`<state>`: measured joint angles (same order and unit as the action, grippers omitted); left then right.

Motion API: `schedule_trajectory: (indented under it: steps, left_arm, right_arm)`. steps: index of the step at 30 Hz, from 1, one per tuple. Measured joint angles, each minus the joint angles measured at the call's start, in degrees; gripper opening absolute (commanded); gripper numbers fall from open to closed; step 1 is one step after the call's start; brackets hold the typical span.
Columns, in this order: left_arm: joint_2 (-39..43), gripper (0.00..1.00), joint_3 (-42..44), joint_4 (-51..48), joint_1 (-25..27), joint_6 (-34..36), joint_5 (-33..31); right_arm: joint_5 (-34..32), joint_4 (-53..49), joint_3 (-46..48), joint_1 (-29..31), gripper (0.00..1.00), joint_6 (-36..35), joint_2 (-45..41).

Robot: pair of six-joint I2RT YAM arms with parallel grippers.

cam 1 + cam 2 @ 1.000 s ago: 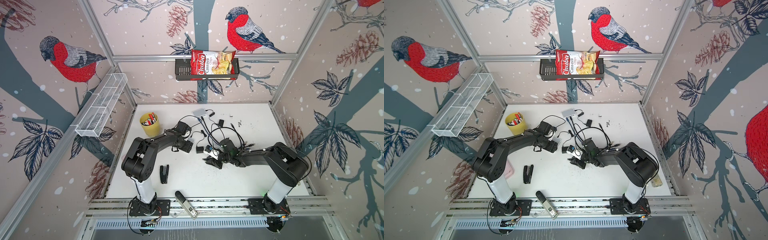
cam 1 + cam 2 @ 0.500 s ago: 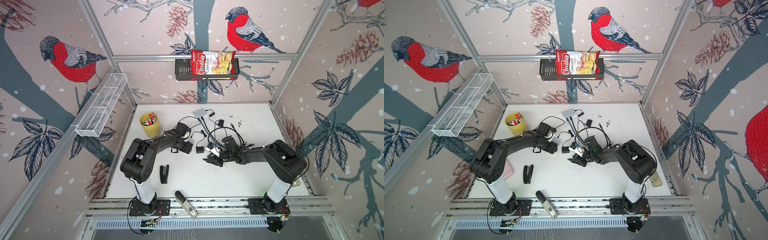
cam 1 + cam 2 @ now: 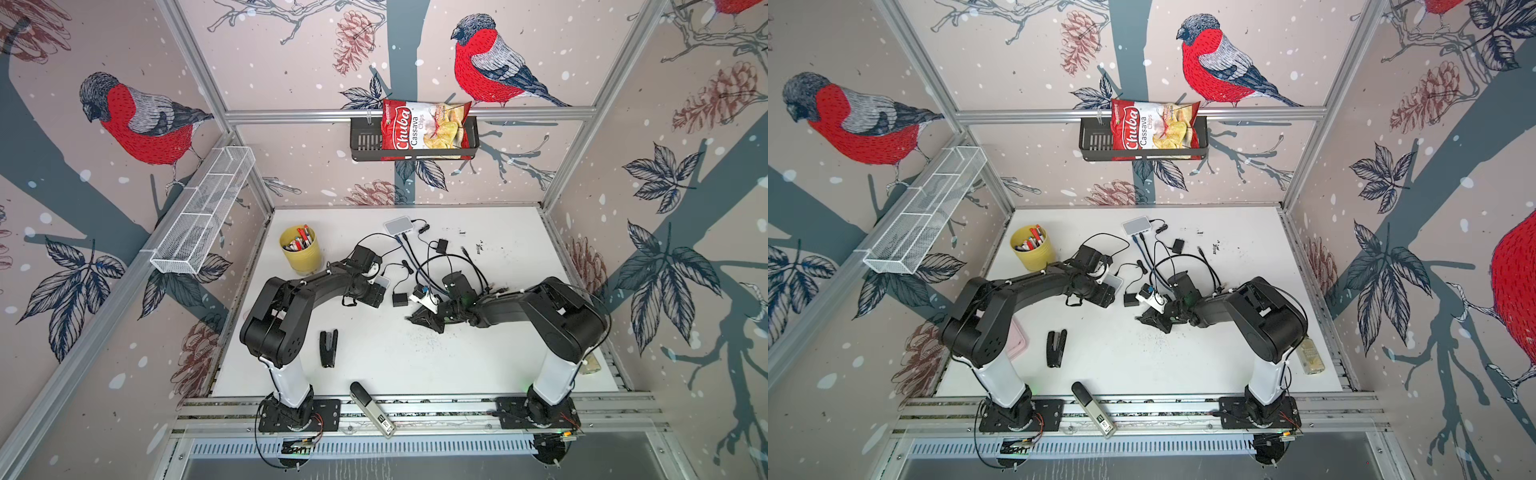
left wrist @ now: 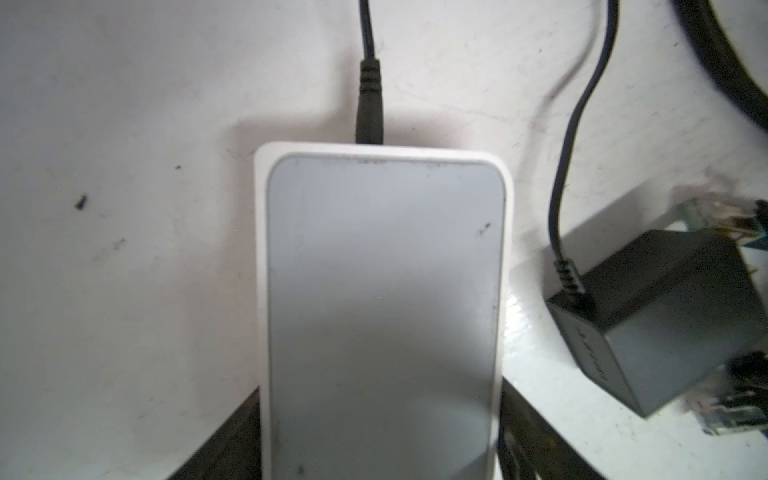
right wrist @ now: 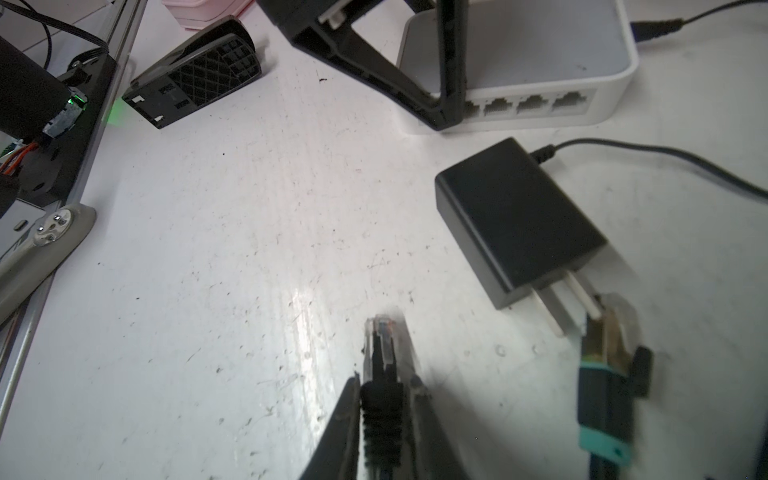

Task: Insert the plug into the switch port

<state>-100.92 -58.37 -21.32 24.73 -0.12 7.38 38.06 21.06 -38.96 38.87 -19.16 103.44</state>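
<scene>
My left gripper [image 4: 382, 457] is shut on the white switch [image 4: 382, 311], whose grey top fills the left wrist view between the dark fingers; a black power lead enters its far edge. In the right wrist view the switch [image 5: 540, 54] shows a row of empty ports [image 5: 532, 104] facing my right gripper [image 5: 384, 382]. That gripper is shut on the black boot of a clear plug [image 5: 384, 345], low over the table and short of the switch. In both top views the left gripper [image 3: 374, 291] and right gripper [image 3: 415, 320] face each other mid-table.
A black power adapter [image 5: 515, 220] lies between plug and switch, and a teal-booted plug [image 5: 611, 345] lies to the right of the held plug in the right wrist view. Tangled cables [image 3: 440, 266] and a second white box [image 3: 398, 225] sit behind. A yellow pen cup [image 3: 300, 249] and a stapler [image 3: 328, 348] stand on the left.
The right jaws have narrowed onto the plug's boot, and the right wrist has shifted slightly. The left arm and the switch have stayed put.
</scene>
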Motion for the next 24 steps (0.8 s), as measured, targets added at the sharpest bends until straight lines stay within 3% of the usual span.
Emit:
schedule_trajectory:
  steps: [2, 5, 15, 24]
  left_arm:
    - [0.0, 0.78, 0.0, 0.0, 0.0, 0.0, 0.0]
    - [0.0, 0.78, 0.0, 0.0, 0.0, 0.0, 0.0]
    - [0.8, 0.78, 1.1, 1.1, 0.0, -1.3, 0.3]
    - [2.7, 0.74, 4.0, 2.9, 0.0, -4.1, 3.0]
  right_arm:
    - [-0.8, 0.3, 0.7, 0.2, 0.09, 0.0, -0.6]
    - [-3.2, 1.6, 2.7, 0.9, 0.06, -0.1, -2.3]
    - [-19.8, 12.3, 13.6, 7.5, 0.05, -3.5, -9.6]
    - [-30.7, 20.4, 15.0, 11.6, 0.05, -7.8, -9.3]
